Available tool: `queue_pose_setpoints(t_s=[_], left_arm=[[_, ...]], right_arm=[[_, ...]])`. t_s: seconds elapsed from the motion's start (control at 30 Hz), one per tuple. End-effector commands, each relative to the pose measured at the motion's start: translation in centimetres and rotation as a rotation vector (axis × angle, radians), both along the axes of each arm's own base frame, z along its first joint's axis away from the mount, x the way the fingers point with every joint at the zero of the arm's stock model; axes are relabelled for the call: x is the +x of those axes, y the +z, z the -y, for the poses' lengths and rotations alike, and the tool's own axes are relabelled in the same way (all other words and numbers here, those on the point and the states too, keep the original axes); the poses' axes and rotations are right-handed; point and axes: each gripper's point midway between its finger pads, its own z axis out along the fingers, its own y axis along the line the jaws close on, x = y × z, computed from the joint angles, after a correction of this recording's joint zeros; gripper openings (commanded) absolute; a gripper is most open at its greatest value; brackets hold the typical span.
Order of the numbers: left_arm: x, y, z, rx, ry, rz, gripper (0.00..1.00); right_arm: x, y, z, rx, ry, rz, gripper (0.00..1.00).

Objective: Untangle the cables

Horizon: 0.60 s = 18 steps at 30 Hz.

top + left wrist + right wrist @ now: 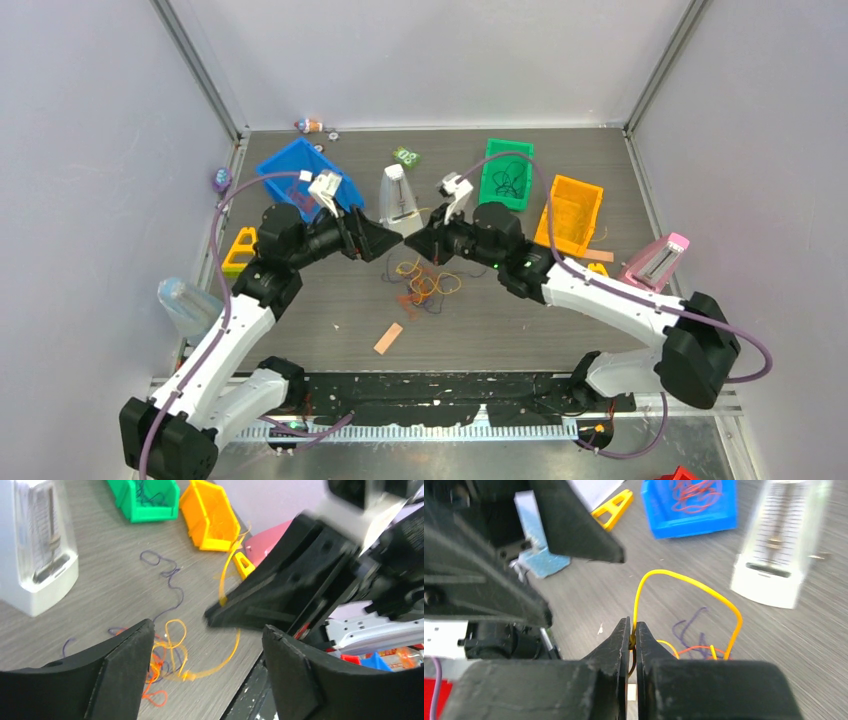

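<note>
A tangle of thin cables in yellow, orange and dark purple lies on the grey table between the arms. It also shows in the left wrist view. My right gripper is shut on a yellow cable, which arcs up from the tips and drops back into the tangle. In the top view the right gripper hovers just above and behind the tangle. My left gripper faces it tip to tip. The left gripper is open and empty, above the tangle.
A white metronome stands just behind the grippers. A blue bin holds red cables, a green bin holds dark cables, and an orange bin is on the right. A pink object, a yellow bracket and a tan strip lie around.
</note>
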Motion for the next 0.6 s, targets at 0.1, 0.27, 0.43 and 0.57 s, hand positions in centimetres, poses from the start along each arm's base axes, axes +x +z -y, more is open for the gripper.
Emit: queue_pose_setpoints(t_s=[0.1, 0.27, 0.43, 0.57], left_arm=[[0.1, -3.4, -1.2, 0.079, 0.05, 0.044, 0.83], [0.4, -7.6, -1.1, 0.151, 0.044, -0.039, 0.8], [0.6, -11.4, -0.9, 0.269, 0.031, -0.123, 0.8], [1.0, -13.9, 0.2, 0.368, 0.003, -0.165, 0.79]], right_arm=[[4.4, 3.6, 7.6, 0.111, -0.333, -0.083, 0.05], [6.5, 0.6, 15.7, 0.038, -0.638, -0.206, 0.05], [5.0, -2.6, 22.7, -0.095, -0.902, -0.229, 0.05], [2.5, -5.1, 27.4, -0.181, -1.093, -0.281, 0.39]])
